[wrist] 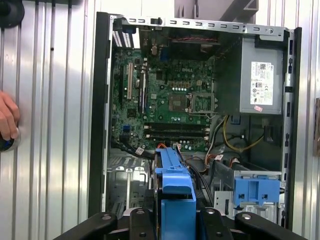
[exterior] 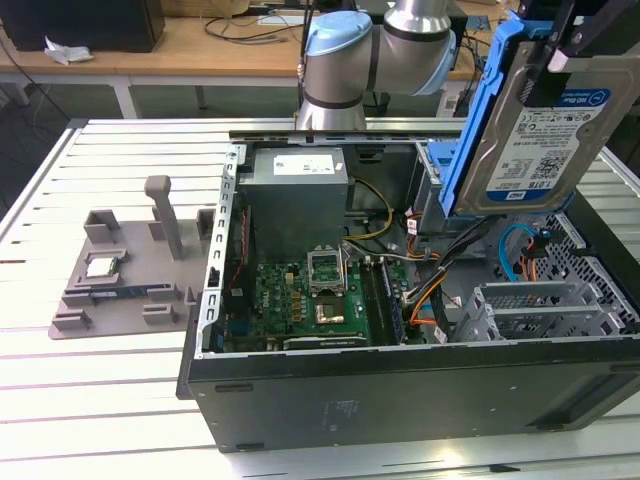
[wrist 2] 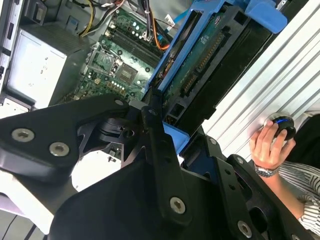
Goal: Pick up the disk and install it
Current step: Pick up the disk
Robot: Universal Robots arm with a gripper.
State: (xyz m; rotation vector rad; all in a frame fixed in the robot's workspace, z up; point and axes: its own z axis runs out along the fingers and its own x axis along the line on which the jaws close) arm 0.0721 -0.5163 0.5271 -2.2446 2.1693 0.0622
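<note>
Exterior view: the gripper (exterior: 558, 40) is clamped on the top end of the disk (exterior: 535, 130). The disk hangs upright, label outward, above the end of the open case (exterior: 400, 400) on the exterior view's right, touching nothing inside. This view gives the disk's height over the cables (exterior: 430, 300) (both wrist views flatten it).

Second wrist view: this one gives the disk's other face, the bare circuit side, with the blue bracket (wrist 2: 172, 85) along its edge and the black fingers (wrist 2: 152, 125) pressed against it. A hand (wrist 2: 267, 145) rests on a small round device on the table beside the case.

First wrist view: looking straight down into the case, the bracket stands end-on between the fingers. The board (wrist: 170, 95) lies beyond it and the blue latch (wrist: 255, 192) is just beside it, so this view gives the sideways line-up that the exterior view cannot.

Risks, as I judge them: the disk is held by one end only, so it could pivot in the grip. If it goes down tilted, the bracket may snag a cable or strike a bay edge. The hand is also near the arm's reach.
</note>
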